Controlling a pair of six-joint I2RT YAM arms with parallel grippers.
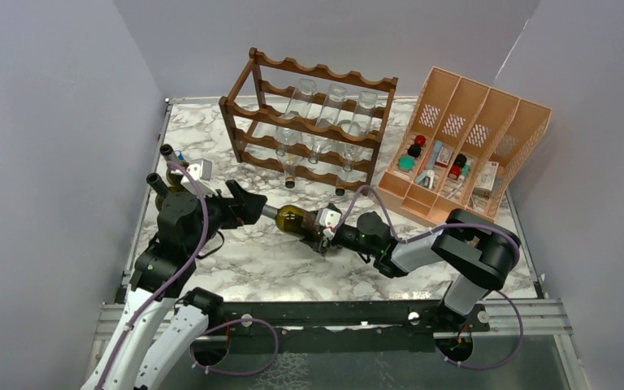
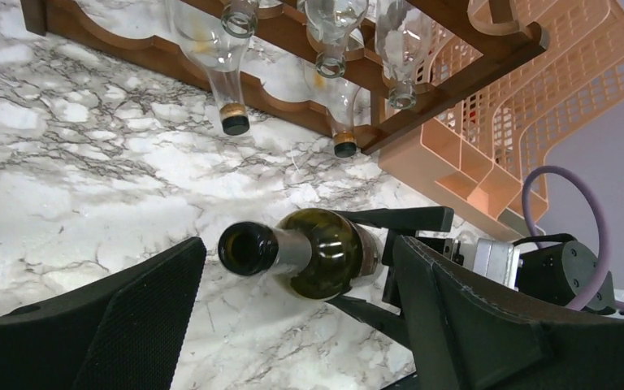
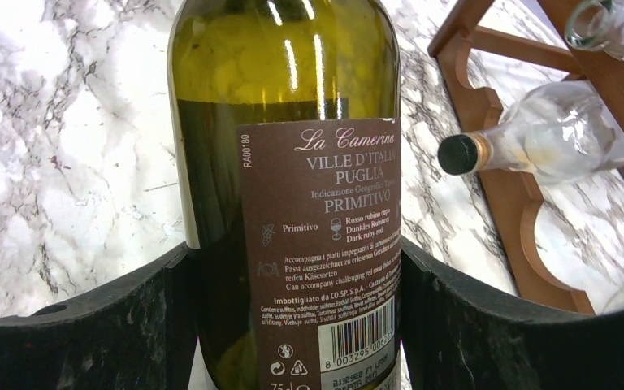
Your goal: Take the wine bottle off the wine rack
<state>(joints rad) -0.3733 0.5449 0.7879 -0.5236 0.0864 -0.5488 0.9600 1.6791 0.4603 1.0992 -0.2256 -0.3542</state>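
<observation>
Two grippers meet low over the marble table (image 1: 252, 264). The right gripper (image 1: 325, 226) is clamped on the labelled body of the green wine bottle (image 1: 296, 218), carrying it tilted neck up, apparently just off the surface. The left gripper (image 1: 258, 208) is spread wide either side of the neck without touching, seemingly ready to receive it. Behind, well apart, the wine rack (image 1: 322, 75) keeps only clear bottles (image 1: 331, 106), so the removal looks done.

Glossy green glass was shown by the bottle (image 3: 284, 81), matt brown paper by its label (image 3: 325, 244). The fingers (image 3: 89, 333) were finished in grainy matt black, the rack (image 2: 89, 32) in smooth dark wood, the desk (image 2: 65, 162) in marbling.
</observation>
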